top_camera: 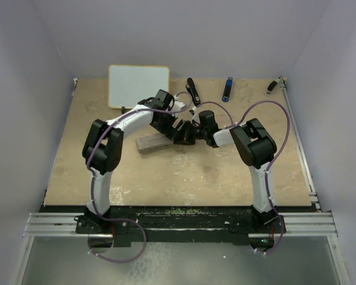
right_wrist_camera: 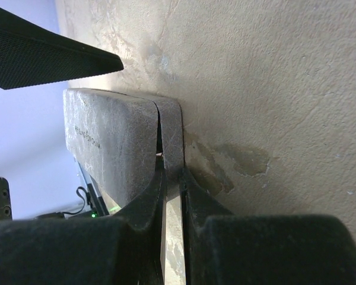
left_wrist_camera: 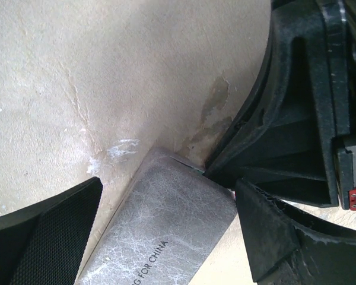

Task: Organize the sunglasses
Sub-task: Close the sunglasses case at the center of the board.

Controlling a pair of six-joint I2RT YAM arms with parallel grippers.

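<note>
Nearest the lens, the left arm's base [top_camera: 94,221] is bolted at the bench [top_camera: 184,178] edge. The left pincer [left_wrist_camera: 166,184] is spread wide and set astride the grey case [left_wrist_camera: 166,231] with nothing gripped, evidently to steady it. The case is laid flat at mid-bench. Only a hairline gap is shown at its flap seam, and its contents cannot be seen. The right pincer [right_wrist_camera: 143,116] is shut: both fingers are held closed together at the seam, judged a means of working the flap. The sunglasses are shown in no view; they may be shut inside.
</note>
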